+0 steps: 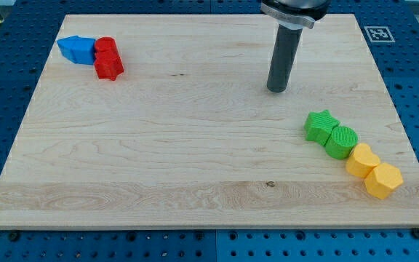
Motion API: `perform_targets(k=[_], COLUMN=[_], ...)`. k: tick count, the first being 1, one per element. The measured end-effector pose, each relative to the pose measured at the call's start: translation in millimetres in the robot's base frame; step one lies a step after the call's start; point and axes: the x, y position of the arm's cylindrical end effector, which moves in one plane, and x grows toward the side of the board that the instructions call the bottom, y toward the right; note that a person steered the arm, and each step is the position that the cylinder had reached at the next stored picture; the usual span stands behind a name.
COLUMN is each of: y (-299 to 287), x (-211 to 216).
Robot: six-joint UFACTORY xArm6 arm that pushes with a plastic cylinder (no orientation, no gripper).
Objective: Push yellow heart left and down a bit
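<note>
The yellow heart [361,160] lies near the board's right edge, at the view's lower right. It touches a yellow hexagon [383,181] on its lower right and a green cylinder [340,141] on its upper left. A green star [320,125] sits just beyond the cylinder. My tip [276,89] rests on the board above and left of this row, well apart from the heart and about a hand's width from the green star.
A blue block [76,49] and a red block [108,58] touch each other at the board's upper left corner. The wooden board [180,145] lies on a blue perforated table; a marker tag [377,33] sits off its upper right corner.
</note>
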Motion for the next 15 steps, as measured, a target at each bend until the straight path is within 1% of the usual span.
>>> perform_targets(k=[1, 2, 3, 5, 6, 7, 9, 10, 11, 12, 13, 15], y=[0, 16, 42, 141, 142, 164, 164, 166, 166, 166, 136, 130], x=[0, 5, 3, -3, -8, 61, 63, 95, 111, 112, 133, 138])
